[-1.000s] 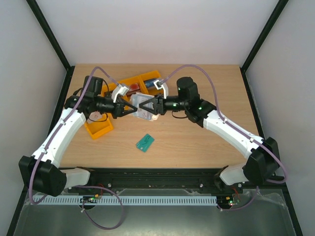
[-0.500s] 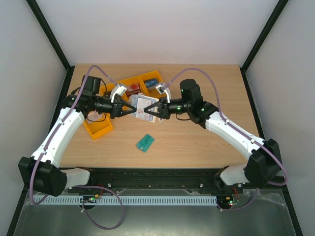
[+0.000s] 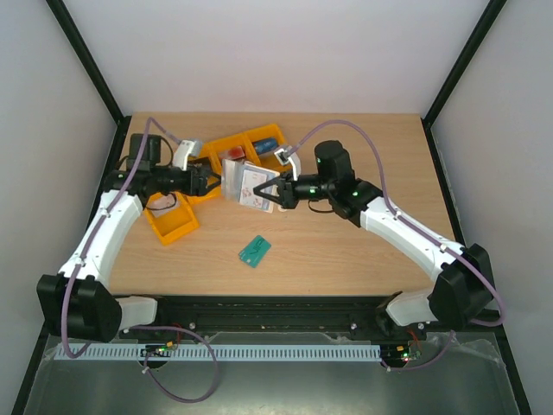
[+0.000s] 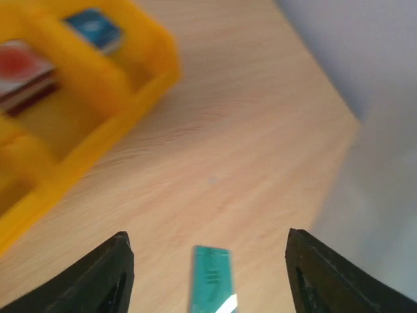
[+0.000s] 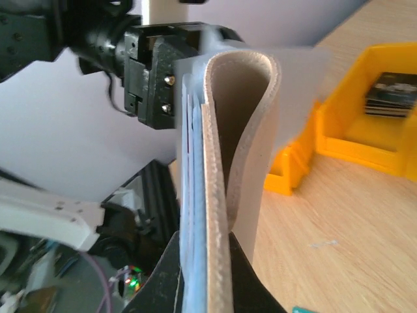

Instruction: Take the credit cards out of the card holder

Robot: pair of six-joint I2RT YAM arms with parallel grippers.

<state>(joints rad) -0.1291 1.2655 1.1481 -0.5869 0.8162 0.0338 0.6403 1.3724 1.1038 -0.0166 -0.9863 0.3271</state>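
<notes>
1. Credit cards: they cannot be told apart from the card holder (image 3: 244, 183). The top view shows only a pale face with reddish marks. The right wrist view shows thin blue-grey layers edge-on beside the beige fold. How many cards are inside cannot be told
2. The left wrist view is blurred, and the yellow bins (image 4: 98, 134) are cut off at its left side
3. Card holder: it is held clear of the worktop (image 3: 346, 251), over the rear half and left of centre, just in front of the bins. The right gripper (image 3: 270, 197) is clamped on its lower right edge, with the fingers (image 5: 159, 283) pinching the beige cover from both sides
4. Left gripper (image 4: 207, 238): the jaws are spread wide with nothing between them. It stands just beside the holder's left edge
5. Bins: they sit toward the rear left corner. One compartment holds a blue item (image 4: 94, 26) and the next holds a red-and-white item (image 4: 19, 62). The right wrist view shows a dark stack (image 5: 391, 91) in another bin
6. A green card (image 3: 254, 251) lies flat towards the near edge, left of centre, well apart from the holder
7. Change from half a second earlier: the left gripper was then at the holder's left edge and has drawn back toward the left edge of the worktop. The holder has stayed in nearly the same place. The green card has not moved
</notes>
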